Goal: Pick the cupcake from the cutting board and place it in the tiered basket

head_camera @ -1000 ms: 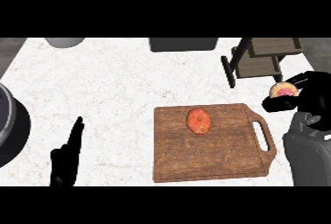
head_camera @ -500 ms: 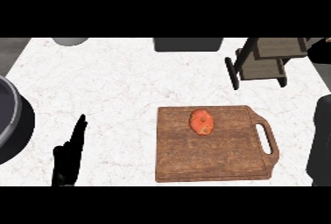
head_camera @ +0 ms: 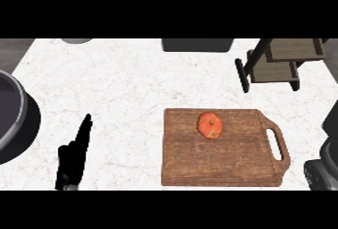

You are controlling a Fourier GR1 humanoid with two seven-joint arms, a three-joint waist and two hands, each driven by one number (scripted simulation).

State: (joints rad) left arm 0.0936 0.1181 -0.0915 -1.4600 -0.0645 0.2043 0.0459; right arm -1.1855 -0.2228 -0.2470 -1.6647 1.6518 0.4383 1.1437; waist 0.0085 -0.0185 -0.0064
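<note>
On the right edge of the head view only a dark stretch of the right forearm [head_camera: 329, 152] shows. A second ago the right hand was beside the tiered basket [head_camera: 282, 62] with the cupcake curled in its fingers; now the hand itself is out of view, so I cannot tell what its fingers are doing. The cupcake shows nowhere – not on the cutting board [head_camera: 224, 165], not on the visible tiers of the basket, not on the table [head_camera: 125, 85]. Whether it has been placed or is being carried out of sight cannot be told, so I would not count the task as done. On the board lies only an orange lump of food [head_camera: 210, 125]. The left hand [head_camera: 74, 154] rests on the table at lower left – fingers straight, holding nothing
</note>
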